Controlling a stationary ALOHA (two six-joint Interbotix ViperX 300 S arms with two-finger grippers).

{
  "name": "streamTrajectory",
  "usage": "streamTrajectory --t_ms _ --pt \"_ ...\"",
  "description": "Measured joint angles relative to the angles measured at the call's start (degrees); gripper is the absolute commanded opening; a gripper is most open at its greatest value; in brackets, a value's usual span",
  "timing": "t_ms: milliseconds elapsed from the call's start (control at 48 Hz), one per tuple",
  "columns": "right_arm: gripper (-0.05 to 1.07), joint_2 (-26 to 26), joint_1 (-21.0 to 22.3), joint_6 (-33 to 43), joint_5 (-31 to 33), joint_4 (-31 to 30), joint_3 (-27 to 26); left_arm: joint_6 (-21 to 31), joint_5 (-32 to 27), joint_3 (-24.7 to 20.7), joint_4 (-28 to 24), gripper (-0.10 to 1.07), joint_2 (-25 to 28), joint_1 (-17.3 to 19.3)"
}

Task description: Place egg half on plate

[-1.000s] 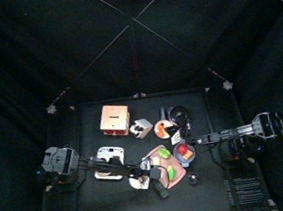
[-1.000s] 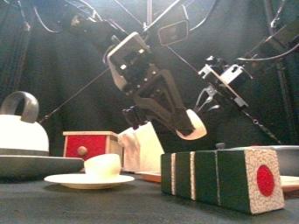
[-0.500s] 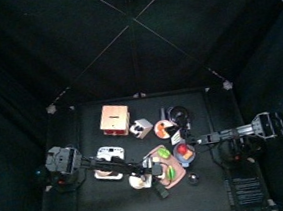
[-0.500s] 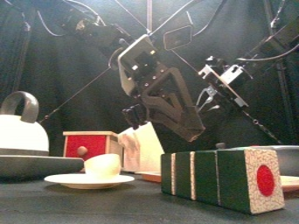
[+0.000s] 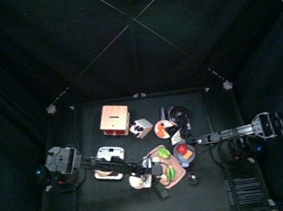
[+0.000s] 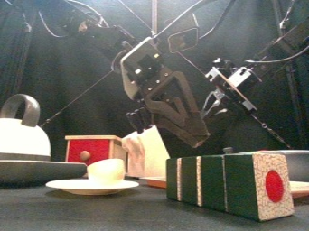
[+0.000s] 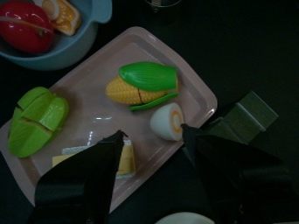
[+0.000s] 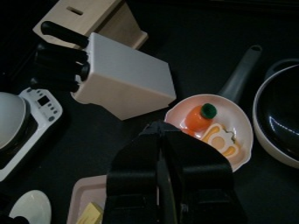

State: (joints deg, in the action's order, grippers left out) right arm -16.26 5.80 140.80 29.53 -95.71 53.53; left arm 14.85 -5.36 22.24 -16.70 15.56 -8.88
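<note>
The egg half [image 7: 170, 121], white with a yellow face, lies on the edge of a pink tray [image 7: 187, 74] beside a corn cob [image 7: 138, 85]. My left gripper [image 7: 152, 136] is open and empty, with its jaws apart just above the egg half. In the front view the left arm [image 6: 169, 90] hangs over the table's middle. The white plate [image 6: 90, 187] stands at the front left with a pale rounded piece [image 6: 105, 170] on it; its rim also shows in the left wrist view [image 7: 177, 218]. My right gripper [image 8: 160, 133] is shut and empty, above a small frying pan of toy food [image 8: 208, 127].
On the tray lie green avocado pieces [image 7: 35, 122] and a cheese wedge [image 7: 122, 157]. A blue bowl [image 7: 52, 52] holds a tomato. A white knife block [image 8: 122, 83], a dark pan [image 8: 278, 101], a white kettle [image 6: 22, 131], a red box [image 6: 90, 149] and a green striped block [image 6: 229, 185] stand around.
The left arm has swung a little to the right and lower over the tray, then held nearly still. The right arm has not visibly moved.
</note>
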Motion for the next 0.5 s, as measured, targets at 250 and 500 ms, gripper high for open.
streamTrajectory --t_ms 250,500 --pt "0.28 0.0 0.0 -0.1 0.0 -0.1 0.0 0.0 -1.3 0.0 0.0 0.90 0.0 0.0" --pt "0.28 0.0 0.0 0.0 0.0 0.0 0.0 0.0 -1.7 0.1 0.0 0.90 0.0 0.0"
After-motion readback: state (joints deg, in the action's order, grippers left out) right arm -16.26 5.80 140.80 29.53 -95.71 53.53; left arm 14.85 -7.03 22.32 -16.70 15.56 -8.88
